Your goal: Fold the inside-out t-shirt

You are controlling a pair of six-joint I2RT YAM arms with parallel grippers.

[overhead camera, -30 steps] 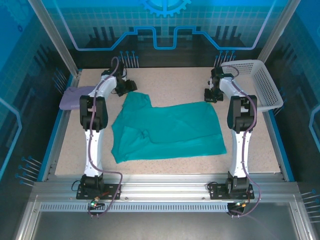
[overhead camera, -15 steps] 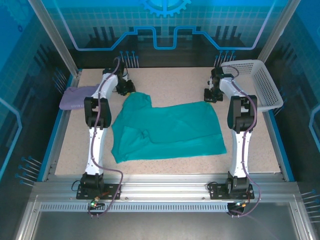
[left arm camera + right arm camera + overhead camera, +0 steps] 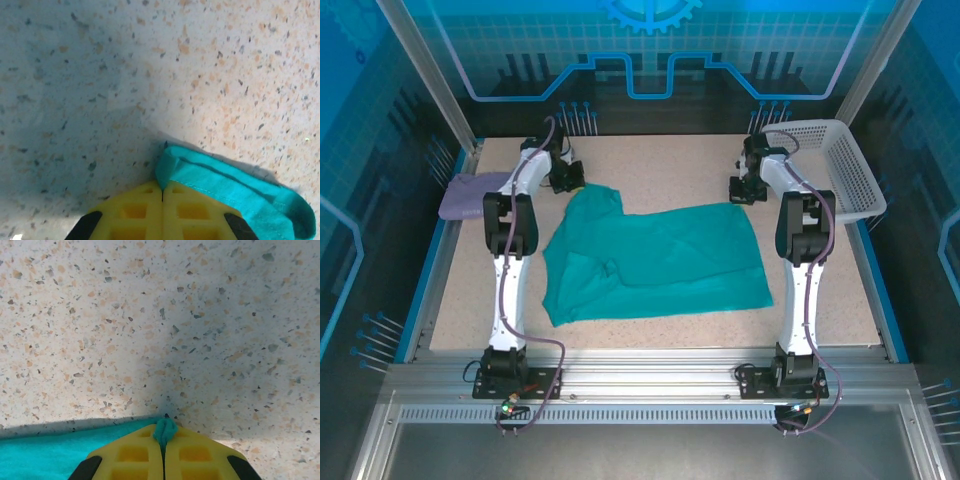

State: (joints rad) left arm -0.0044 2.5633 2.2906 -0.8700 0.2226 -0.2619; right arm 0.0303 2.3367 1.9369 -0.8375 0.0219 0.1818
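Note:
The teal-green inside-out t-shirt (image 3: 655, 260) lies spread over the middle of the speckled table. My left gripper (image 3: 572, 180) sits at its far left corner, yellow fingers (image 3: 135, 212) shut on a hemmed edge of the t-shirt (image 3: 235, 182). My right gripper (image 3: 744, 190) is at the far right corner, its yellow fingers (image 3: 192, 455) shut on a small pinch of the t-shirt (image 3: 165, 431). More of the t-shirt (image 3: 45, 455) runs off to the left of the right fingers.
A lavender-purple folded garment (image 3: 470, 193) lies at the table's left edge, beside the left arm. A white mesh basket (image 3: 840, 165) stands at the far right. Bare speckled tabletop (image 3: 660, 160) stretches beyond both grippers toward the back wall.
The left gripper has closed on the shirt's far left corner after shifting slightly there. The right gripper has stayed shut on its corner without moving.

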